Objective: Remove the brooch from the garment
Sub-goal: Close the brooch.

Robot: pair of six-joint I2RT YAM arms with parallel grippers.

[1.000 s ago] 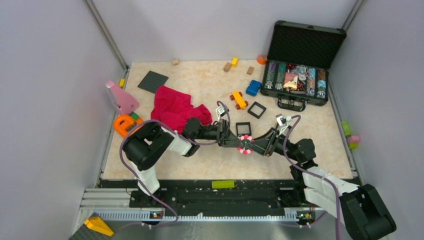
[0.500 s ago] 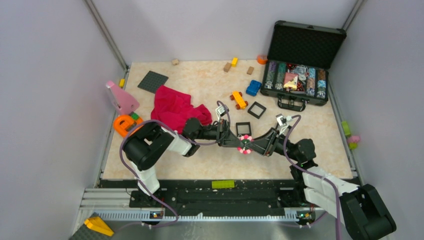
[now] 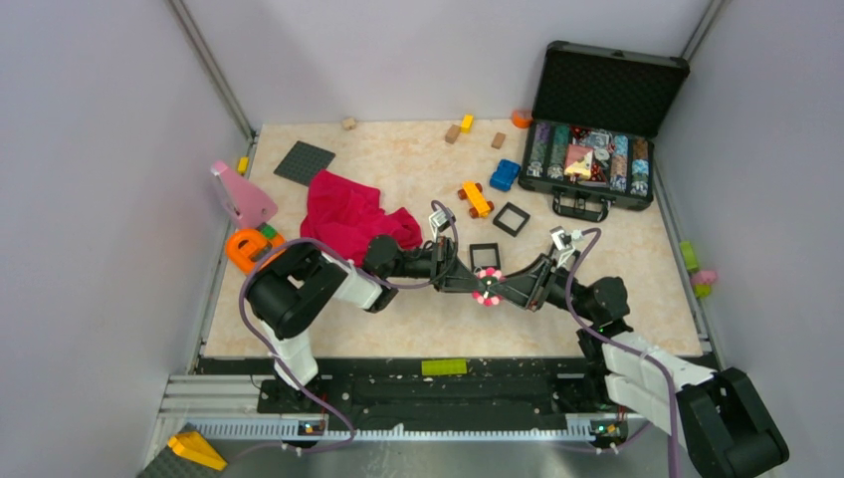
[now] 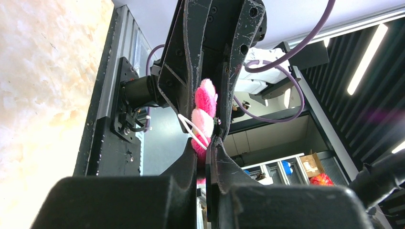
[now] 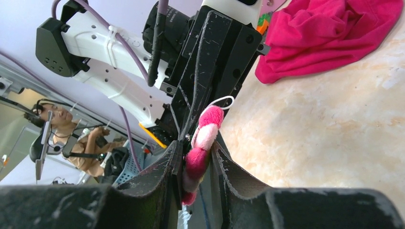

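Observation:
The brooch [image 3: 487,289], a small pink-and-white flower disc, hangs above the table between my two arms, away from the garment [image 3: 353,217], a crumpled red cloth lying to the left. My left gripper [image 3: 478,287] comes at it from the left and is shut on its edge. In the left wrist view the brooch [image 4: 204,119] stands edge-on at the left gripper [image 4: 207,143], with a white thread loop on it. My right gripper [image 3: 498,291] meets it from the right. In the right wrist view the brooch [image 5: 203,138] is pinched in the right gripper [image 5: 197,145], the garment [image 5: 334,33] behind.
An open black case [image 3: 557,204] with packed items stands at the back right. Two black square frames [image 3: 485,256] lie just behind the grippers, with an orange toy car [image 3: 476,199] and a blue one [image 3: 505,175] further back. An orange toy [image 3: 244,249] sits at the left edge.

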